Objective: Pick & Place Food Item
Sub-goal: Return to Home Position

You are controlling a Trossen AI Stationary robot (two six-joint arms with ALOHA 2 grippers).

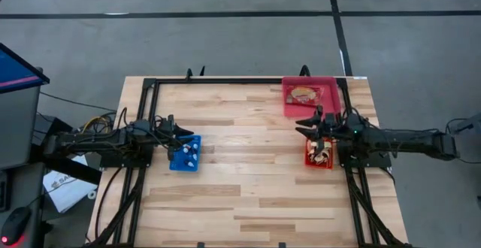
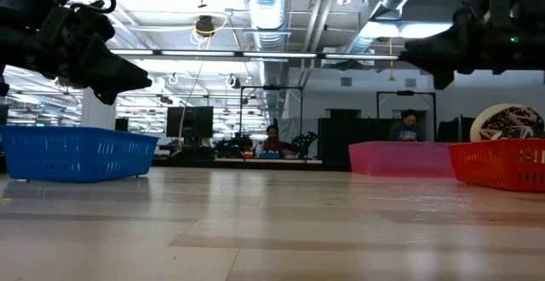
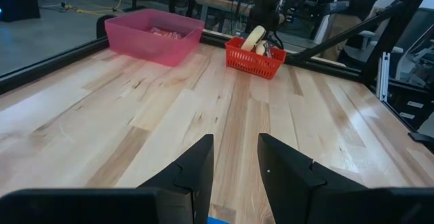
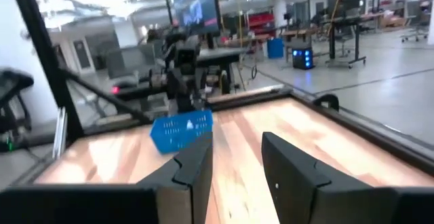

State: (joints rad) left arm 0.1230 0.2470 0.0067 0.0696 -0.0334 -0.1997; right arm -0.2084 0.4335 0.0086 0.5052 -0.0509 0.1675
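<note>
Sorting seems finished: the left tool (image 1: 184, 133) hangs released and empty near the blue bin (image 1: 185, 156), and the right tool (image 1: 303, 126) likewise near the red bin (image 1: 319, 156).

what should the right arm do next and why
Probably just draw the right gripper back toward its base to rest. Its fingers are open and empty, and the popcorn bag already lies in the pink bin. The left gripper hangs open over the blue bin.
</note>
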